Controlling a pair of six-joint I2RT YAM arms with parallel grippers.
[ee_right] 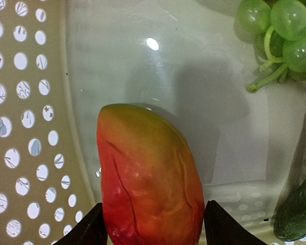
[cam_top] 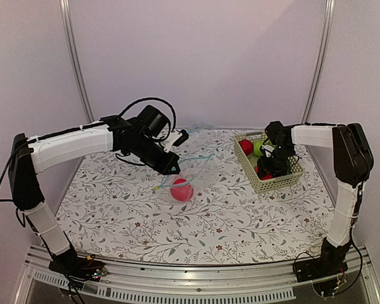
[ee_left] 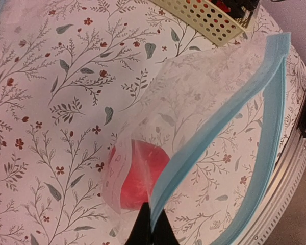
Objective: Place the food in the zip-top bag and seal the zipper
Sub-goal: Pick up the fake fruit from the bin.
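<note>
The clear zip-top bag point(cam_top: 193, 168) lies mid-table with its mouth lifted, and a round red fruit point(cam_top: 182, 189) sits inside it. My left gripper point(cam_top: 172, 166) is shut on the bag's light blue zipper strip point(ee_left: 219, 122), holding that edge up. In the left wrist view the red fruit point(ee_left: 137, 178) shows through the plastic just beyond my left gripper point(ee_left: 152, 232). My right gripper point(cam_top: 272, 161) is down in the basket point(cam_top: 266, 185). In its wrist view the right gripper point(ee_right: 153, 227) is open around the orange-red oval piece point(ee_right: 148, 168). A dark green cucumber point(ee_right: 296, 214) lies at the right edge.
The cream perforated basket wall point(ee_right: 20, 127) is close on the left of my right gripper. A green grape bunch point(ee_right: 280, 25) lies at its far right. Another red fruit point(cam_top: 246, 147) and a bright green apple point(cam_top: 259, 147) are in the basket's far end.
</note>
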